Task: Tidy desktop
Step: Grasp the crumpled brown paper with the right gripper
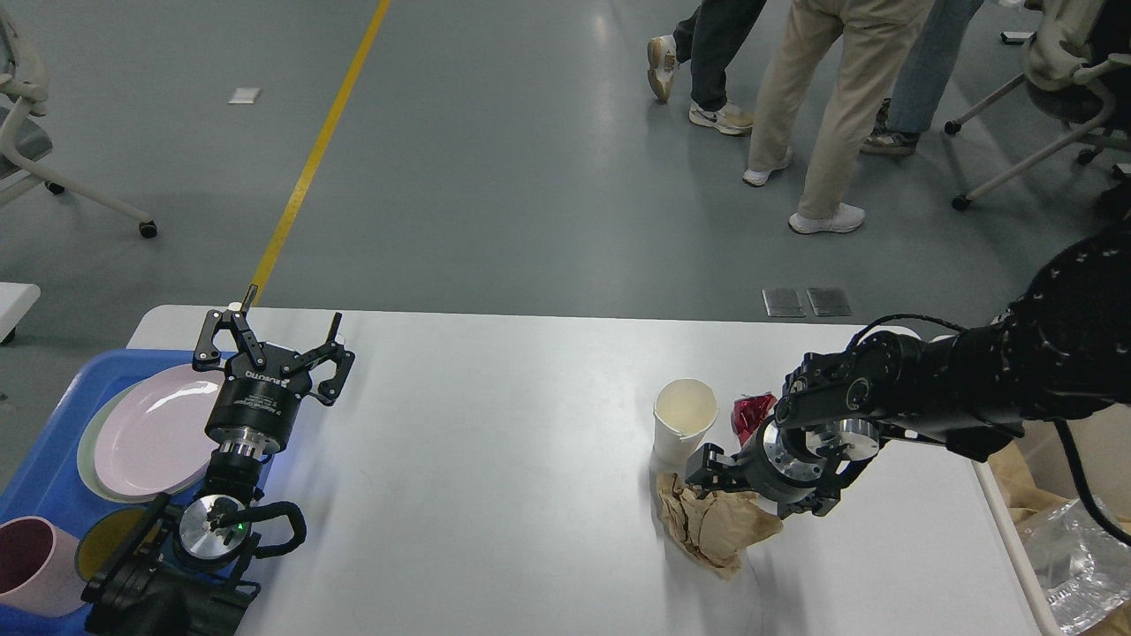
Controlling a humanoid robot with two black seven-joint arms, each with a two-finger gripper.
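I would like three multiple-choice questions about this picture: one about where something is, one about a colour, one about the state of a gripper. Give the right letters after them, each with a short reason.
1. Where does the crumpled brown paper lie?
A. on the white desktop, just in front of the paper cup
B. in the blue tray
C. on the floor

2. What colour is the top plate in the blue tray?
A. black
B. pale pink
C. red

3. How is the left gripper?
A. shut on a cup
B. shut on a plate
C. open, holding nothing

Answers:
1. A: the paper rests on the desktop below the cup, at the right gripper.
2. B: the plate is pale pink, stacked on a greenish one.
3. C: its two fingers are spread wide apart with nothing between them.
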